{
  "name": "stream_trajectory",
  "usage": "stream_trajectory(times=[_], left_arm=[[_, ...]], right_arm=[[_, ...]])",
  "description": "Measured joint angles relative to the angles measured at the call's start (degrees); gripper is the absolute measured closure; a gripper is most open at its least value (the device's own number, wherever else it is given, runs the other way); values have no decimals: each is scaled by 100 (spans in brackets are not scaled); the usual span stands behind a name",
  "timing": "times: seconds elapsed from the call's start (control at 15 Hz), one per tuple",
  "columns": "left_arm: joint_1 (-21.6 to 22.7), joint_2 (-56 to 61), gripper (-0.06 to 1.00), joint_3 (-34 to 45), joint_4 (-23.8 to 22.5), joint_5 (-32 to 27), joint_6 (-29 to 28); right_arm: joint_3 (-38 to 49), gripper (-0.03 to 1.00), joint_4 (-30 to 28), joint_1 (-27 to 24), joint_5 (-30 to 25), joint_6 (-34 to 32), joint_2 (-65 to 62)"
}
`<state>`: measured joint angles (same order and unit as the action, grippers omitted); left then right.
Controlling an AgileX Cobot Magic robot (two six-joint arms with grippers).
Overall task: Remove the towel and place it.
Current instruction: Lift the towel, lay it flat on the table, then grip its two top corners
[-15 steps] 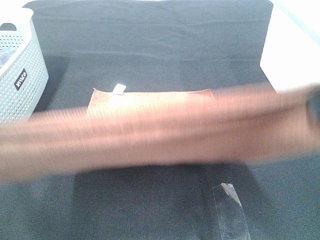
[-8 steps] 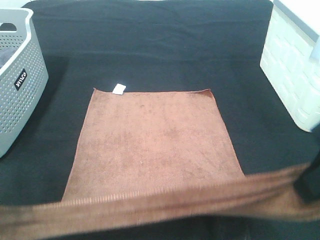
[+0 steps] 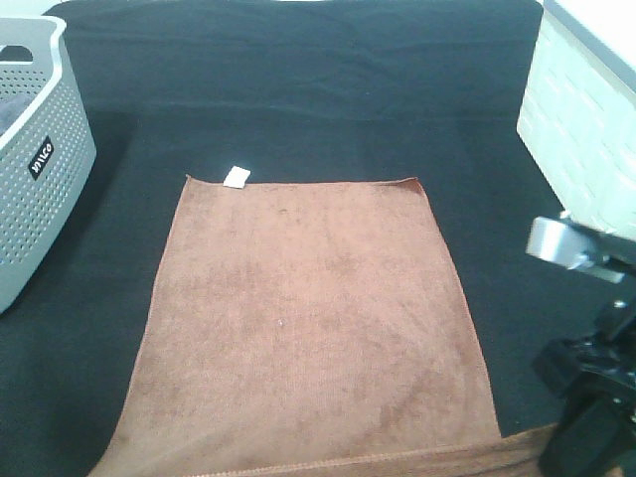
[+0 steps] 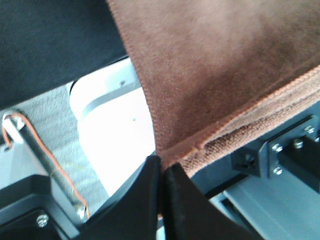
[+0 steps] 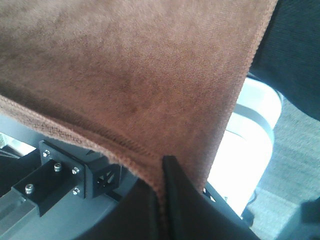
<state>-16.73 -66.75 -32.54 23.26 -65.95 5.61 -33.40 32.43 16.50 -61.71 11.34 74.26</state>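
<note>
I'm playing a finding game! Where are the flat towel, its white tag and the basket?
flat towel [image 3: 308, 318], high view, middle of the cloth.
tag [image 3: 237, 177], high view, its white middle.
basket [image 3: 50, 199], high view, its holey side wall.

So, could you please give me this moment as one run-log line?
towel: spread on black table cover | left gripper: shut on towel corner | right gripper: shut on towel corner

Left gripper [image 4: 161, 165]: I see black fingers [image 4: 145, 192] pinched tight on a corner of the brown microfibre towel [image 4: 225, 60].
Right gripper [image 5: 161, 175]: pinched likewise on another corner.
</note>
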Motion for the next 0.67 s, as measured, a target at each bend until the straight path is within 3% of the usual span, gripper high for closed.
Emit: stream_trajectory(times=[0.33, 0.6, 0.67], left_arm=[[-17, -378, 94, 23, 52, -6, 17], [-934, -882, 94, 23, 11, 138, -120], [-934, -882, 94, 23, 11, 138, -120]], right_arm=[[229, 96, 172, -11, 424, 390, 722], [355, 96, 23, -34, 693, 487, 751], [355, 96, 23, -34, 693, 487, 751]])
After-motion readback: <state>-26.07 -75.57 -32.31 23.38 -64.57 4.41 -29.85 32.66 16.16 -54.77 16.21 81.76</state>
